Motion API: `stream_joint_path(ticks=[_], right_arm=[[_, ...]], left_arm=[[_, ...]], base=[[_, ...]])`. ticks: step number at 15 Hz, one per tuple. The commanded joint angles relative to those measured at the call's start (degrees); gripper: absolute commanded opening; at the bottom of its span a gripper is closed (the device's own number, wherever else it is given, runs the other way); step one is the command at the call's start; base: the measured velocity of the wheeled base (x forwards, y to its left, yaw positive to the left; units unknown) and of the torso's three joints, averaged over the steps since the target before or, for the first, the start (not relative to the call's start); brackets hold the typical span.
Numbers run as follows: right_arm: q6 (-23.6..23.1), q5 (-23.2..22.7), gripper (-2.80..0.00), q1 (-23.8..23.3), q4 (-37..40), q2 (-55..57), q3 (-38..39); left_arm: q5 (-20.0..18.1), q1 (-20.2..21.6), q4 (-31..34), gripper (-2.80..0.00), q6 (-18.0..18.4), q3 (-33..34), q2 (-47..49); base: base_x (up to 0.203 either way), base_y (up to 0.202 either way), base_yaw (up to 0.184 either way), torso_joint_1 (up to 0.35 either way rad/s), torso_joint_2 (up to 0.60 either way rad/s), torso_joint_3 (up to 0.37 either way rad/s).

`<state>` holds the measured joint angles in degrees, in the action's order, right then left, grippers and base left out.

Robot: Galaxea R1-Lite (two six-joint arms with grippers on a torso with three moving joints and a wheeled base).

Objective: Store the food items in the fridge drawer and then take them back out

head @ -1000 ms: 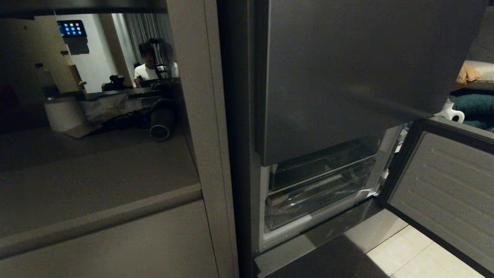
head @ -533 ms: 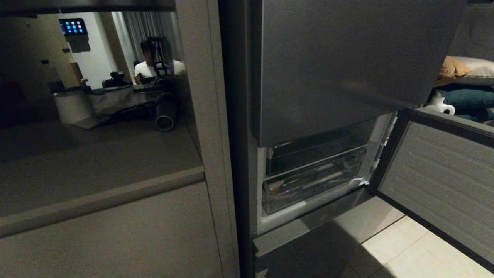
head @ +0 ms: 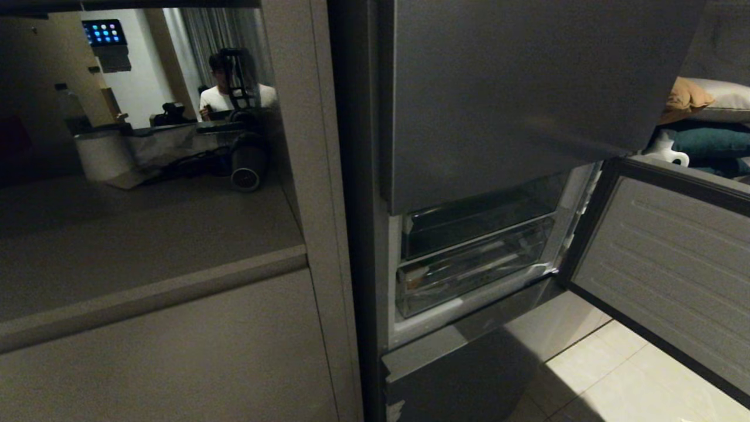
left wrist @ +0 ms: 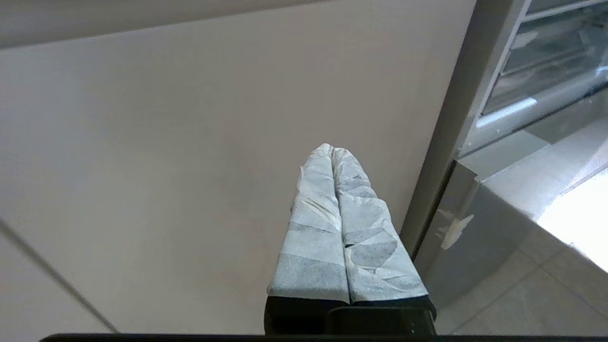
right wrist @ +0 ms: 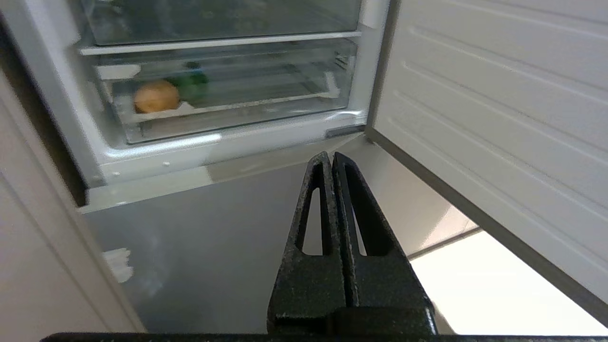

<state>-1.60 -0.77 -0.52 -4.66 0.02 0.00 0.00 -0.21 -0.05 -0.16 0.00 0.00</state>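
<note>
Fridge w/ lower door (head: pixel 668 269) swung open to the robot's right, ribbed pale inner face showing. Inside the open section, two clear bins stacked: upper bin (right wrist: pixel 223 19) looks empty as far as can be seen, and below it the fridge drawer (right wrist: pixel 228 102), see-through w/ glossy front, pushed in, not pulled out.

In the fridge drawer: the potato (right wrist: pixel 156 96), tan-brown, round, sitting toward the drawer's end nearest the fridge's hinge-less side wall. Just beside it, touching or nearly so, a green item (right wrist: pixel 192 84), too blurred through the plastic to say what it is. Rest of drawer looks bare.

Right gripper (right wrist: pixel 332 159): black fingers clenched together, nothing between them. It hangs in front of the fridge, low, pointing at the grey panel (right wrist: pixel 199 251) under the open section. Potato is ahead of and above the fingertips, off to the left of the gripper, well apart from it. Open door is off to the gripper's right.

Left gripper (left wrist: pixel 333 151): fingers wrapped in pale tape, also clenched tight, holding nothing. It faces a plain beige cabinet front (left wrist: pixel 190 142) left of the fridge; fridge edge and the bins are off to its right, well apart.

In the head view neither arm shows. Glossy dark cabinet panel (head: pixel 146 176) left of the fridge mirrors the room: a person in a white top (head: pixel 225 97), a lit screen (head: pixel 105 32) on the wall. Past the door, cushions (head: pixel 709 99) and a white jug (head: pixel 668 151).
</note>
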Motion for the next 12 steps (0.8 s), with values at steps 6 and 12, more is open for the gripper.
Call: stream_joint_path(ticks=[6,12], right_arm=[[0.0,0.0,-2.8,0.0,0.0,-0.2,1.8],[0.0,-0.1,-2.8,0.0,-0.1,-0.2,1.8]], left_arm=[[0.0,0.0,-0.1,-2.8,0.0,0.0,0.1],[0.0,0.0,0.0,-2.8,-0.1,0.0,0.1]], base=[[0.001,0.007,-0.121,0.004,0.0,0.001],[-0.002,0.007,-0.162,0.001,0.0,0.001]])
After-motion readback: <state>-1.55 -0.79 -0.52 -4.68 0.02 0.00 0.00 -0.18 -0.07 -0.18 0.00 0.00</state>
